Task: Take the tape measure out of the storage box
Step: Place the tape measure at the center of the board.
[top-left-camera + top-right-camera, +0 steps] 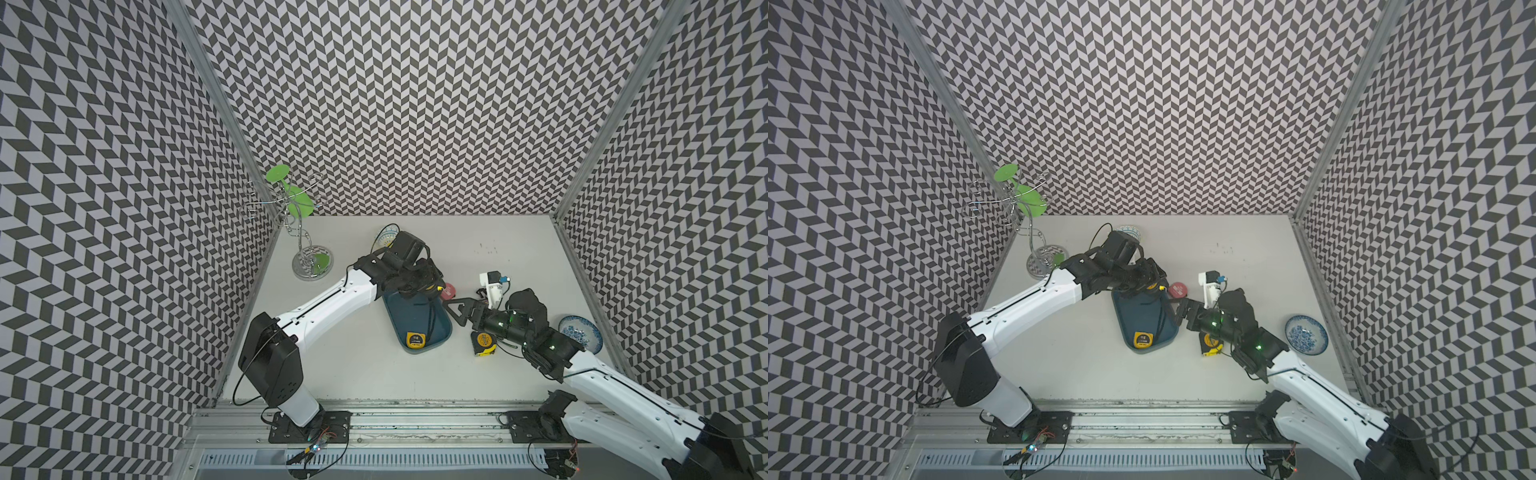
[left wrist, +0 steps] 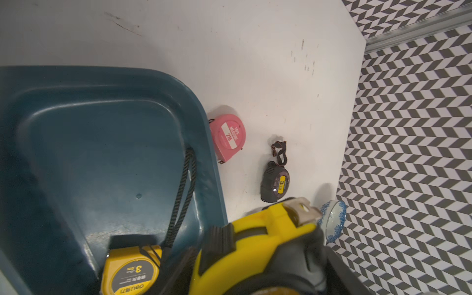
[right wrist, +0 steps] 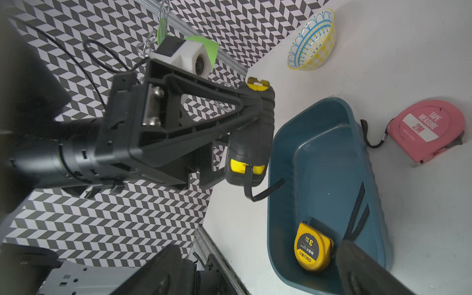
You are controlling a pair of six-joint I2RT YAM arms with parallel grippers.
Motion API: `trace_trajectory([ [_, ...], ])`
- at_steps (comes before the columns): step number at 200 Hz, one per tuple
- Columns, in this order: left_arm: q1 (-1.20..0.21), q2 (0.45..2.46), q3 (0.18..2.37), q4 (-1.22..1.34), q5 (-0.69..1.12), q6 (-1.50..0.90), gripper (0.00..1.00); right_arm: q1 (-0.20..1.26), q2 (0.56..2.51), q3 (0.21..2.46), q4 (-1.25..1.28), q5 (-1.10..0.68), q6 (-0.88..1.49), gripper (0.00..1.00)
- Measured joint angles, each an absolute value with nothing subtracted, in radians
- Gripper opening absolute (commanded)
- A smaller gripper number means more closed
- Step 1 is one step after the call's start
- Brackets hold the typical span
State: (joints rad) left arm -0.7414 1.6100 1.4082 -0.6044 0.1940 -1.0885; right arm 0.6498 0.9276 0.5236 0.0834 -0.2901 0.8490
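As the left gripper [image 3: 236, 143], jaws clamped on the black-and-yellow tape measure [image 3: 251, 122], held it up over the far end of the storage box [image 3: 283, 209], its strap dangled toward the rim, and the lift looked high enough to clear the wall on the way out. 1 yellow tape measure [image 3: 313, 246] lay flat at the box's near end, while a pink tape measure [image 3: 426, 129] and a dark tape measure [image 1: 484, 343] sat out on the table [image 1: 353, 365]. The right gripper [image 1: 463, 307], jaws wide apart and empty, hovered just beside the box, closing in to take over the held tape measure.

storage box [image 1: 409, 316]: dark teal, shallow, rounded corners, lying flat.
yellow tape measure [image 3: 313, 246]: laid flat inside the box's near end.
black-and-yellow tape measure [image 3: 249, 143]: held above the box's far rim, strap dangling.
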Motion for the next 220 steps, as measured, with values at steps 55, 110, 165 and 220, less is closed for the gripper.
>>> trace_trajectory([
  [55,-0.786,1.609,1.393,-0.540,0.230,-1.146,0.00,0.661,1.035,0.573,0.167,-0.221,0.851,0.83],
  [110,-0.803,1.609,1.387,-0.510,0.242,-1.176,0.00,0.665,1.063,0.587,0.207,-0.196,0.857,0.43],
  [165,-0.800,1.608,1.386,-0.487,0.242,-1.171,0.46,0.664,1.061,0.587,0.214,-0.164,0.884,0.11],
  [220,-0.785,1.602,1.386,-0.474,0.249,-1.135,1.00,0.625,1.052,0.586,0.178,-0.123,0.880,0.09],
])
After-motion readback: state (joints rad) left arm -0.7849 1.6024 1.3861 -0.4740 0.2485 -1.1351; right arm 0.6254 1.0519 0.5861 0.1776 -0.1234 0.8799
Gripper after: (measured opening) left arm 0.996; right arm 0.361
